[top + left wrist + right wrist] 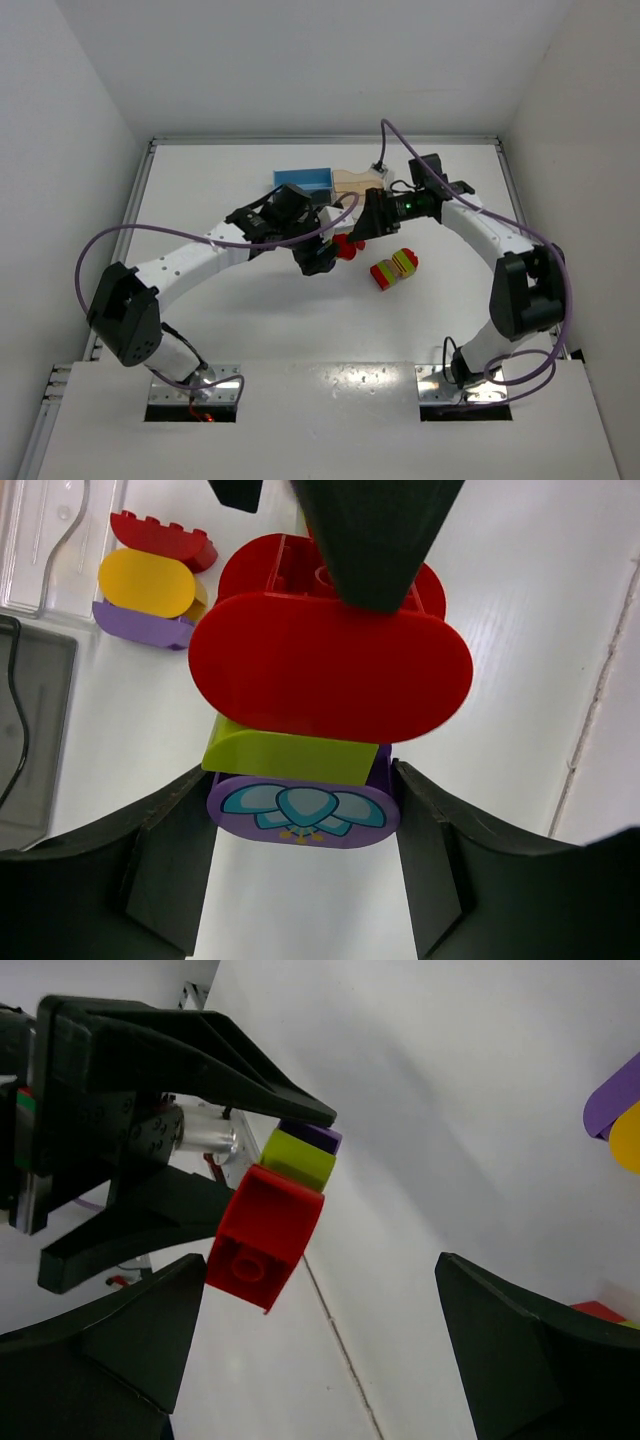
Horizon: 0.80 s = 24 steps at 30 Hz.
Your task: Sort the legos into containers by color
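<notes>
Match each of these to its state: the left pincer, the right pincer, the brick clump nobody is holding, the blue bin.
Things:
1. left pincer
2. right pincer
3. loose clump
4. blue bin

States:
A. lying on the table, touched by neither arm
B. open, close to the held clump
C. standing in the far part of the table
D. shut on the held clump of red, lime and purple bricks

Pairs: 1-D, 2-B, 3-A, 4-C
</notes>
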Available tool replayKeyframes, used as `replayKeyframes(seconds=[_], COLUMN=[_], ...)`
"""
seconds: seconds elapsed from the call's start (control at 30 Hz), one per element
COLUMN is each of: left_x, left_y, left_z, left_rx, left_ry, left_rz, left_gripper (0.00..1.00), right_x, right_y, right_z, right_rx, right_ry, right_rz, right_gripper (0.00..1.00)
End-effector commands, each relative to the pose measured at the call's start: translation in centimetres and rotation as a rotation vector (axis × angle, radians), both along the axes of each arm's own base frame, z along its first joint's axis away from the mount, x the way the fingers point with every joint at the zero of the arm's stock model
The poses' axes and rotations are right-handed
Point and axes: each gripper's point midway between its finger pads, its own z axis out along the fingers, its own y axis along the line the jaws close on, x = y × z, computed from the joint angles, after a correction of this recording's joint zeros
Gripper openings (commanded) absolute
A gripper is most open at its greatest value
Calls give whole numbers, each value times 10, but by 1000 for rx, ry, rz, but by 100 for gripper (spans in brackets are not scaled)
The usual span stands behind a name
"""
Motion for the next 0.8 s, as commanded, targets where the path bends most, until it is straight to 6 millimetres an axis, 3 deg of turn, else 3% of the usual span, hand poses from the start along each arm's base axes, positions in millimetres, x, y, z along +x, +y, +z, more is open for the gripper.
replayKeyframes(seconds=[0.0, 0.33, 0.43, 0.5, 0.67, 0.77], left_x=[7, 12, 14, 16, 19, 15], left_y=[-24, -21, -21, -20, -13, -4], left_z=[25, 17, 18, 18, 11, 4], left_rx=[-67, -41, -42, -36, -6, 15], left_ry=[-70, -81, -93, -98, -106, -106], left_rz=[-25, -8, -1, 8, 36, 51], left_gripper=[45, 44, 44, 43, 38, 37], right_x=[6, -2, -6, -10, -9, 1], right_y=[11, 12, 12, 14, 15, 15], right_z=[12, 10, 5, 4, 6, 16], right_rx=[14, 9, 11, 9, 23, 29], right_ry=[-57, -62, -54, -45, -62, -89], right_rz=[39, 74, 85, 94, 113, 104], right_gripper=[98, 92, 74, 52, 18, 7])
